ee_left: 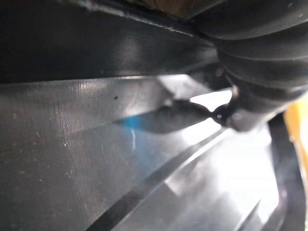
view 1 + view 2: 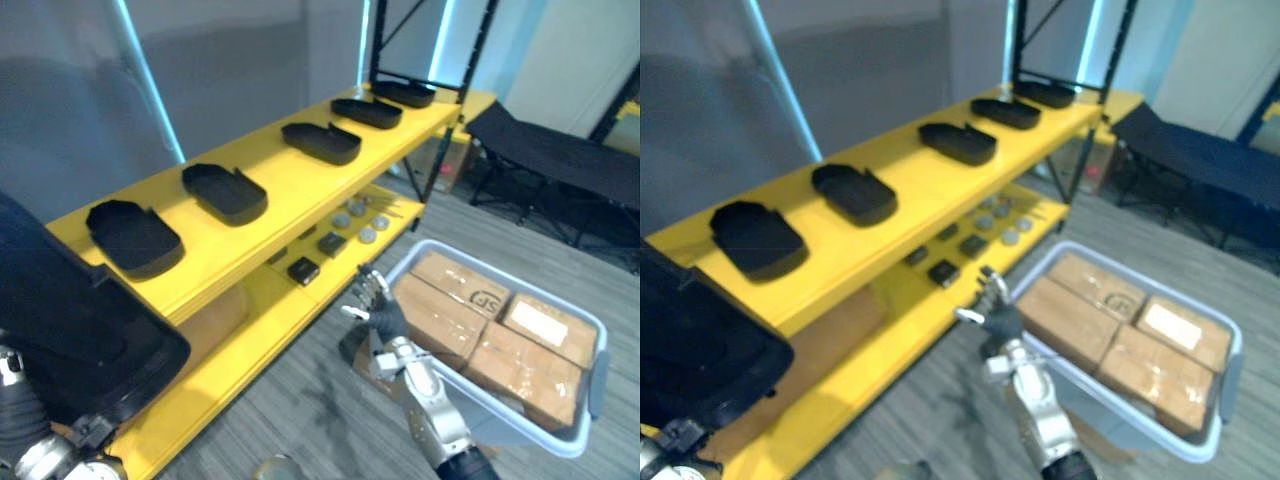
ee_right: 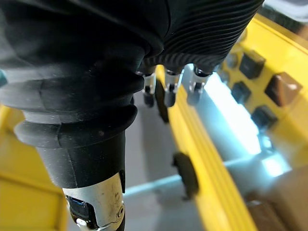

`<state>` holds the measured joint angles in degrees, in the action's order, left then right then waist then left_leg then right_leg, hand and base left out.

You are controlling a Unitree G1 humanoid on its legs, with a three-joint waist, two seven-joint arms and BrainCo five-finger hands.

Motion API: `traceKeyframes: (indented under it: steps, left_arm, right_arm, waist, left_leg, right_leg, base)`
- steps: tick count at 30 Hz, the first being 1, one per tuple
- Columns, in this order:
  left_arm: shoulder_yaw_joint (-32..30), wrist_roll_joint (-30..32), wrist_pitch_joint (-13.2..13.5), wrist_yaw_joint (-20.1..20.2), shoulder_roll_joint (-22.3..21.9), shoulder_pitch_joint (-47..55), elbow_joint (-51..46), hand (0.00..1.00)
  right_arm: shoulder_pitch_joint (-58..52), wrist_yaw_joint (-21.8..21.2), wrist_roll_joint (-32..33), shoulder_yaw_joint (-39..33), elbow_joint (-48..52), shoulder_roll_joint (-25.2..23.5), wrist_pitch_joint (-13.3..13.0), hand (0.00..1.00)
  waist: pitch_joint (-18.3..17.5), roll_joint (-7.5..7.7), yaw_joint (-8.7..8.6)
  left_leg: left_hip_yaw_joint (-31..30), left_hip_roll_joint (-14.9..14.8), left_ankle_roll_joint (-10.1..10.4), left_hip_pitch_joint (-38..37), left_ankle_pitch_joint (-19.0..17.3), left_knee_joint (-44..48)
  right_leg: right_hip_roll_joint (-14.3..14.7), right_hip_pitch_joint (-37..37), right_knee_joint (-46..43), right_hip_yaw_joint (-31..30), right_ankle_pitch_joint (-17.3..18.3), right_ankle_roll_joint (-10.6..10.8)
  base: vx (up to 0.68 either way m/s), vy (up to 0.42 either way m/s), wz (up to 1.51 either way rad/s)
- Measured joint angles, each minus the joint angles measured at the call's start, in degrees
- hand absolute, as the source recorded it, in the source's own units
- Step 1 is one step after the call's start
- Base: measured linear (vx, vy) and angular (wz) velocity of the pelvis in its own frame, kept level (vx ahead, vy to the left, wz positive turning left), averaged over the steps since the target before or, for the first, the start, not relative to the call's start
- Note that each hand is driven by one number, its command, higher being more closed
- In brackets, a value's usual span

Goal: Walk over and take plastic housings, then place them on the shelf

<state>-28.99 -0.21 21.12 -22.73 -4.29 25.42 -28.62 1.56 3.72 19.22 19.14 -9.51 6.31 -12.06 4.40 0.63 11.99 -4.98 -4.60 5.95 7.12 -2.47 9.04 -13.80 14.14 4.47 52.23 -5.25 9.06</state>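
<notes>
The shelf (image 2: pixel 290 190) carries five housings (image 2: pixel 321 142) on its upper deck, in a single row running from near left to far right. The lower deck (image 2: pixel 250 340) holds small parts (image 2: pixel 332 243) toward its far end. A sixth housing (image 2: pixel 70 320) is at near left, before the shelf's near end. Right of the shelf, a crate (image 2: pixel 500 422) on the floor (image 2: pixel 300 400) contains cartons (image 2: pixel 470 320). The right hand (image 2: pixel 378 305) is between crate and shelf. A cot (image 2: pixel 560 155) stands behind the crate.

- A grey wall (image 2: pixel 230 70) runs behind the yellow shelf (image 2: pixel 300 195), crossed by slanting strips of pale blue light (image 2: pixel 150 75).
- The floor (image 2: pixel 300 400) is grey carpet with a fine streaked pattern.
- A black folding cot (image 2: pixel 560 155) stands at the far right, near the shelf's end.
- Black metal posts (image 2: pixel 378 40) rise at that far end.
</notes>
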Motion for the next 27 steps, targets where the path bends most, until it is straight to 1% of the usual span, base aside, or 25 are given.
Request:
traceKeyframes:
  steps: [1, 2, 3, 4, 5, 6, 7, 8, 9, 10, 11, 12, 13, 14, 15, 17, 18, 19, 20, 21, 22, 23, 25, 26, 27]
  left_arm:
    - [0.59, -0.01, -0.04, 0.48, -0.13, 0.04, 0.00, 1.00]
    - [0.94, -0.01, -0.09, 0.42, -0.08, -0.08, 0.00, 1.00]
    - [1.09, 0.00, -0.18, 0.43, -0.02, -0.31, 0.00, 1.00]
    - [1.68, 0.14, -0.47, 0.37, 0.16, -1.00, 0.00, 1.00]
    - [3.28, 0.28, -0.75, 0.27, 1.15, -1.83, 0.00, 1.00]
    - [4.02, 0.44, -0.86, 0.30, 2.05, -2.44, 0.00, 1.00]
    - [5.50, 0.81, -0.91, 0.59, 4.47, -4.07, 0.01, 1.00]
    - [7.08, 1.25, -0.97, 1.56, 6.81, -5.80, 0.01, 1.00]
    - [7.97, 1.32, -1.02, 2.01, 8.09, -6.68, 0.04, 1.00]
    - [10.28, 1.28, -1.14, 3.29, 10.23, -8.81, 0.41, 1.00]
    - [12.59, 1.28, -1.32, 4.42, 11.59, -10.82, 0.95, 1.00]
    - [13.80, 1.26, -1.55, 5.12, 12.27, -11.60, 1.12, 1.00]
    - [14.41, 1.27, -2.03, 5.54, 12.65, -11.77, 1.13, 1.00]
    - [14.76, 1.24, -2.61, 5.65, 12.56, -11.71, 1.53, 1.00]
    - [15.10, 1.16, -3.00, 5.65, 12.31, -11.65, 2.24, 1.00]
    - [15.99, 1.22, -3.95, 5.58, 11.92, -10.98, 2.93, 1.00]
    - [16.77, 1.32, -4.25, 5.43, 11.38, -9.26, 3.02, 1.00]
    - [17.12, 1.36, -4.29, 5.41, 11.02, -8.82, 3.08, 1.00]
    - [17.76, 1.32, -4.31, 5.17, 10.40, -8.23, 3.08, 1.00]
    - [18.25, 1.30, -4.31, 4.89, 10.40, -7.89, 3.20, 1.00]
    - [18.47, 1.27, -4.32, 4.87, 10.33, -7.85, 3.47, 1.00]
    - [18.87, 1.24, -4.40, 4.90, 9.92, -7.62, 4.30, 1.00]
    - [18.87, 1.22, -4.49, 4.91, 9.22, -6.55, 4.57, 1.00]
    - [18.66, 1.27, -4.48, 4.90, 8.75, -6.04, 4.54, 1.00]
    - [18.51, 1.28, -4.47, 4.90, 8.42, -5.85, 4.54, 1.00]
  right_arm:
    - [-0.34, 0.03, -1.01, -0.54, 0.02, 0.09, 0.65, 0.00]
    - [-0.38, -0.15, -2.04, -0.56, 0.07, 0.06, 1.23, 0.00]
    - [-0.46, -0.43, -2.16, -0.56, 0.12, -0.11, 1.26, 0.00]
    - [-0.97, -1.44, -2.09, -0.81, 0.39, -0.21, 1.26, 0.00]
    - [-2.00, -2.62, -1.98, -1.78, 1.28, -0.19, 1.25, 0.00]
    - [-2.65, -3.01, -1.90, -2.47, 2.03, -0.21, 1.22, 0.00]
    - [-4.20, -3.84, -1.88, -3.92, 3.64, -0.19, 1.10, 0.00]
    - [-5.91, -4.11, -1.96, -5.68, 4.87, -0.12, 0.96, 0.00]
    - [-6.61, -4.16, -1.98, -6.55, 5.11, -0.11, 0.77, 0.00]
    - [-7.58, -4.16, -2.01, -8.41, 5.28, 0.27, 0.49, 0.00]
    - [-7.96, -4.10, -2.02, -9.66, 5.08, 0.81, 0.45, 0.00]
    - [-7.89, -4.10, -2.04, -10.14, 4.86, 0.96, -0.02, 0.00]
    - [-7.58, -4.10, -2.10, -10.19, 4.86, 1.32, -0.83, 0.00]
    - [-6.50, -4.06, -2.28, -9.92, 4.77, 1.65, -1.55, 0.00]
    - [-5.46, -3.93, -3.75, -9.82, 4.68, 1.70, -2.14, 0.00]
    - [-3.22, -3.85, -5.45, -9.71, 4.63, 1.89, -3.50, 0.00]
    - [-1.21, -3.93, -5.81, -9.28, 4.78, 2.21, -4.25, 0.00]
    - [-0.95, -3.95, -5.99, -9.28, 5.05, 2.39, -4.50, 0.00]
    - [-0.97, -3.97, -6.10, -9.28, 5.48, 2.76, -4.93, 0.00]
    - [-1.62, -4.15, -6.06, -9.30, 5.80, 2.88, -5.10, 0.00]
    - [-1.97, -4.40, -6.03, -9.34, 5.81, 2.93, -5.10, 0.00]
    - [-3.19, -5.16, -6.03, -9.34, 5.82, 3.18, -5.17, 0.00]
    - [-5.24, -6.27, -5.82, -9.32, 5.85, 3.14, -5.68, 0.00]
    - [-5.60, -6.47, -5.44, -9.14, 5.86, 3.10, -5.76, 0.00]
    - [-5.60, -6.46, -5.43, -8.86, 5.90, 3.10, -5.86, 0.00]
  waist:
    - [0.42, 0.25, 1.16]
    - [1.28, 0.33, 1.35]
    - [1.75, 0.50, 1.29]
    - [2.33, 0.75, 1.05]
    - [2.78, 0.91, 0.69]
    - [3.20, 0.98, 0.20]
    - [3.91, 1.64, -1.43]
    - [4.17, 2.13, -2.91]
    - [4.18, 2.32, -3.80]
    - [3.82, 3.18, -5.20]
    - [4.01, 3.04, -5.54]
    - [4.06, 2.97, -5.55]
    - [4.08, 2.94, -5.17]
    - [4.31, 2.72, -4.71]
    - [4.69, 2.14, -4.63]
    - [5.94, 1.05, -4.53]
    - [7.05, 0.18, -4.52]
    - [7.23, -0.13, -4.56]
    - [7.59, -0.46, -4.56]
    - [7.74, -0.35, -4.67]
    - [8.02, -0.52, -4.76]
    - [8.50, -1.28, -5.09]
    - [8.51, -1.47, -5.72]
    - [8.45, -1.71, -6.16]
    - [8.50, -1.59, -6.16]
  left_leg:
    - [0.56, 0.40, 0.40, -0.15, 0.64, -0.38]
    - [0.60, 0.88, 0.26, -0.08, 0.70, -0.58]
    - [0.60, 1.17, 0.07, -0.12, 0.64, -0.55]
    - [0.60, 1.65, -0.61, -0.08, 0.30, -0.55]
    - [0.32, 1.89, -0.92, -0.05, 0.25, -0.56]
    - [-0.47, 2.17, -0.98, -0.06, 0.27, -0.52]
    - [-2.68, 3.08, -1.20, 0.08, 0.56, -0.66]
    - [-4.85, 3.94, -0.77, 0.19, 1.07, -0.86]
    - [-6.04, 4.45, -0.66, 0.53, 1.40, -0.97]
    - [-8.67, 5.36, -0.43, 1.02, 2.25, -1.02]
    - [-9.18, 5.39, -0.13, 1.23, 3.50, -1.79]
    - [-8.71, 5.35, -0.32, 1.39, 3.99, -2.18]
    - [-8.73, 5.30, -0.15, 1.41, 4.29, -2.59]
    - [-8.41, 5.13, -0.03, 1.63, 4.47, -2.36]
    - [-8.27, 4.86, 0.11, 1.71, 4.58, -2.26]
    - [-7.68, 3.78, 0.26, 1.26, 4.67, -1.97]
    - [-6.56, 3.05, 0.36, 0.72, 4.72, -1.41]
    - [-6.00, 2.62, 0.45, 0.65, 4.78, -1.34]
    - [-5.17, 1.89, 0.82, 0.37, 5.00, -1.46]
    - [-4.71, 1.67, 1.09, 0.21, 5.17, -1.57]
    - [-4.57, 1.50, 1.28, -0.11, 5.30, -1.67]
    - [-4.19, 0.97, 1.33, -0.95, 5.61, -2.06]
    - [-3.08, 0.46, 0.98, -1.28, 5.78, -2.78]
    - [-0.90, -0.18, 0.45, -0.97, 6.19, -2.66]
    - [-0.18, -0.23, 0.41, -0.91, 6.23, -2.64]
  right_leg:
    - [-0.88, -0.11, -0.94, 0.13, 0.03, 0.06]
    - [-1.72, -0.19, -2.02, -0.27, 0.16, 0.08]
    - [-2.29, -0.30, -2.83, -0.41, 0.68, 0.28]
    - [-3.49, -0.97, -5.15, -1.02, 2.09, 0.28]
    - [-4.13, -2.25, -8.05, -4.50, 4.67, -1.27]
    - [-4.13, -2.50, -9.30, -6.64, 6.29, -2.28]
    - [-3.80, -3.12, -11.40, -11.56, 9.42, -3.65]
    - [-3.38, -3.52, -13.02, -17.38, 12.14, -6.52]
    - [-3.05, -3.70, -13.56, -20.63, 13.01, -7.64]
    - [-2.80, -4.02, -15.00, -25.12, 13.06, -7.36]
    - [-2.67, -4.24, -16.26, -26.57, 12.78, -6.77]
    - [-2.54, -4.04, -16.36, -26.36, 12.84, -6.35]
    - [-2.56, -4.03, -16.25, -25.83, 13.09, -5.59]
    - [-2.46, -3.93, -15.52, -25.63, 13.07, -4.49]
    - [-2.14, -3.64, -14.84, -25.65, 12.87, -3.74]
    - [-1.40, -3.08, -14.06, -25.81, 12.71, -3.42]
    - [-0.66, -2.80, -13.64, -26.04, 12.42, -2.88]
    - [-0.35, -2.79, -13.59, -26.12, 12.49, -2.78]
    - [0.07, -2.80, -13.59, -26.40, 13.00, -2.01]
    - [0.09, -2.63, -13.59, -26.72, 14.21, -0.46]
    - [0.16, -2.40, -13.64, -26.81, 14.58, 0.22]
    - [0.55, -1.92, -13.89, -26.78, 15.08, -0.32]
    - [0.46, -1.94, -14.40, -26.44, 15.93, -0.20]
    - [0.12, -1.92, -14.69, -25.94, 16.31, 0.20]
    - [-0.21, -1.90, -14.69, -25.78, 16.43, 0.39]
  base:
    - [0.02, 0.143, 0.32]
    - [0.03, 0.163, 0.14]
    - [0.03, 0.157, 0.09]
    - [0.04, 0.161, 0.11]
    - [0.04, 0.139, 0.19]
    - [0.03, 0.088, 0.56]
    - [0.00, 0.002, 0.88]
    - [0.00, -0.008, 1.02]
    - [0.01, -0.014, 1.13]
    - [0.05, -0.019, 1.13]
    - [0.04, -0.036, 1.07]
    - [0.03, -0.047, 0.60]
    - [-0.01, -0.058, 0.18]
    - [-0.01, -0.063, -0.01]
    - [-0.02, -0.062, -0.10]
    - [-0.07, -0.053, -0.21]
    - [-0.12, -0.044, -0.32]
    - [-0.16, -0.044, -0.35]
    - [-0.14, -0.051, -0.21]
    - [-0.13, -0.064, -0.18]
    - [-0.14, -0.075, -0.07]
    - [-0.16, -0.051, -0.01]
    - [-0.19, -0.022, 0.09]
    - [-0.10, 0.003, 0.16]
    - [-0.06, 0.051, 0.20]
